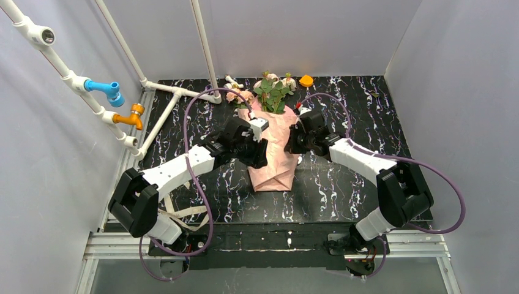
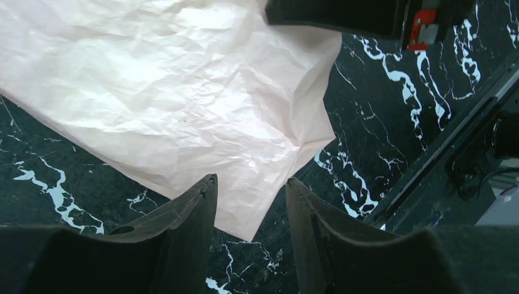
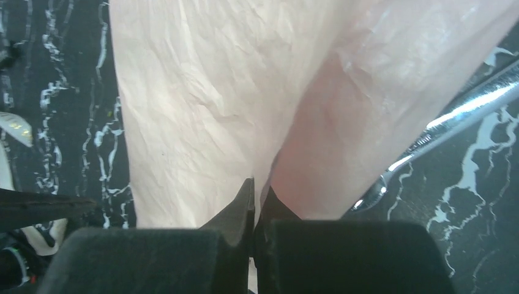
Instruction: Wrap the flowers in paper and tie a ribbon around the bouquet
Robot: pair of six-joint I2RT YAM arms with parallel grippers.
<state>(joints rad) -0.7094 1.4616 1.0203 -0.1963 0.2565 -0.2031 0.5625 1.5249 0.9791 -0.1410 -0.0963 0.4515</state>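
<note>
The pink paper (image 1: 275, 168) lies folded into a cone round the flowers (image 1: 273, 92), whose blooms and green leaves stick out at the far end. My left gripper (image 1: 262, 153) hovers over the cone's left side. In the left wrist view it (image 2: 251, 184) is open, and a corner of the paper (image 2: 171, 92) lies on the table below the gap. My right gripper (image 1: 292, 142) is at the cone's right edge. In the right wrist view it (image 3: 258, 190) is shut on a raised fold of the paper (image 3: 214, 92). The beige ribbon (image 1: 183, 214) lies limp under my left arm.
A steel spanner (image 3: 440, 122) lies on the black marbled table beside the paper's right edge. An orange object (image 1: 306, 80) and a loose bloom (image 1: 232, 81) sit at the back. A white pipe frame with blue (image 1: 107, 90) and orange (image 1: 131, 116) taps runs along the left.
</note>
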